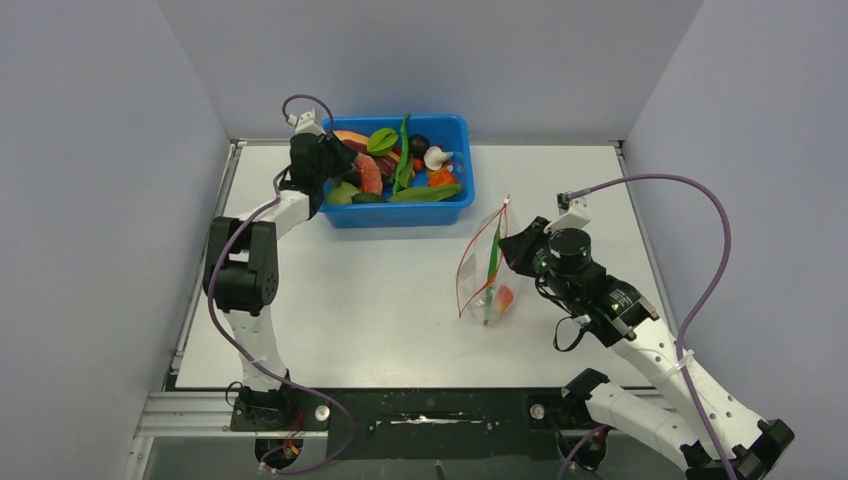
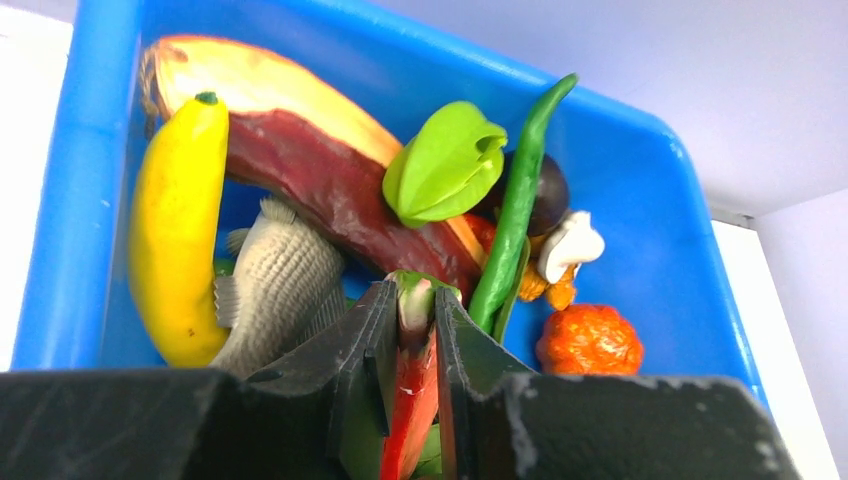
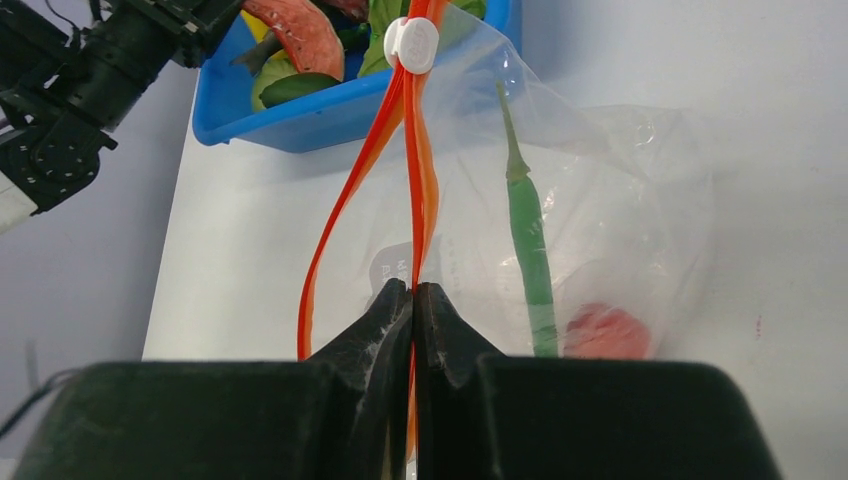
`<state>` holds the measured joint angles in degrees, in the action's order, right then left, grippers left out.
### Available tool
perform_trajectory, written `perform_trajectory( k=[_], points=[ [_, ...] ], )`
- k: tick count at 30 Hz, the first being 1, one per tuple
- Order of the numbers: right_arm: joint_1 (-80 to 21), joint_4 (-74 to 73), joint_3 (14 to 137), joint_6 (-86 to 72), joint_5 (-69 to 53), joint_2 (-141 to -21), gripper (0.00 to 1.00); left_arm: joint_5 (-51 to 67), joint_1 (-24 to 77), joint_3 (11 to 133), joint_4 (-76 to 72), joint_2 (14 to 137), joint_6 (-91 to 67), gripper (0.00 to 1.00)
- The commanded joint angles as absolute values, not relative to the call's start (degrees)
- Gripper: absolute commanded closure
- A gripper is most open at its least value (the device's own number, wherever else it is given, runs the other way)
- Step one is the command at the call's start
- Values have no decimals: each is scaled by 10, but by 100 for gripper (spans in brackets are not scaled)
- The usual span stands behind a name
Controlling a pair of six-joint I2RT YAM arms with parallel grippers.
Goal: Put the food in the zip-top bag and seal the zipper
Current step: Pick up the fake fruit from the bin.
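Note:
My left gripper (image 1: 348, 172) reaches into the blue tub (image 1: 400, 216) and is shut on a red food slice with a green and white rim (image 2: 415, 375), held between its jaws (image 2: 412, 300). Around it lie a yellow banana (image 2: 175, 230), a grey fish (image 2: 280, 290), a large dark red slice (image 2: 310, 175), a green star fruit and a long green pod (image 2: 515, 210). My right gripper (image 1: 507, 245) is shut (image 3: 412, 290) on the red-orange zipper strip (image 3: 422, 180) of the clear bag (image 1: 483, 275), holding its mouth up and open. Inside the bag are a green pod (image 3: 530, 250) and a red fruit (image 3: 605, 335).
The white slider tab (image 3: 411, 45) sits at the far end of the zipper. An orange bumpy fruit (image 2: 590, 340) and a white mushroom-like piece (image 2: 570, 245) lie at the tub's right side. The tub stands at the table's back, the bag right of centre.

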<state>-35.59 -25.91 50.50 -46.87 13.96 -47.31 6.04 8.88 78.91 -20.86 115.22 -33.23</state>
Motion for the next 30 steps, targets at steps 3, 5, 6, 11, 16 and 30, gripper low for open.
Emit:
perform_trajectory(
  k=[3,5,6,11,16,30],
  points=[
    [-351,-273,538,-457,179,-449,100,60,88,775,-268,1080,-305,100],
    [-352,-272,538,-457,176,-444,100,60,88,768,-269,1067,-300,100],
    [-352,-271,539,-457,171,-444,100,61,88,764,-272,1060,-297,100],
    [-352,-255,540,-455,140,-449,100,61,88,739,-284,1019,-294,100],
    [-352,-244,543,-455,126,-459,100,49,89,718,-290,978,-291,100],
    [-353,-233,551,-477,83,-492,100,-25,94,661,-251,858,-243,100]
  ],
)
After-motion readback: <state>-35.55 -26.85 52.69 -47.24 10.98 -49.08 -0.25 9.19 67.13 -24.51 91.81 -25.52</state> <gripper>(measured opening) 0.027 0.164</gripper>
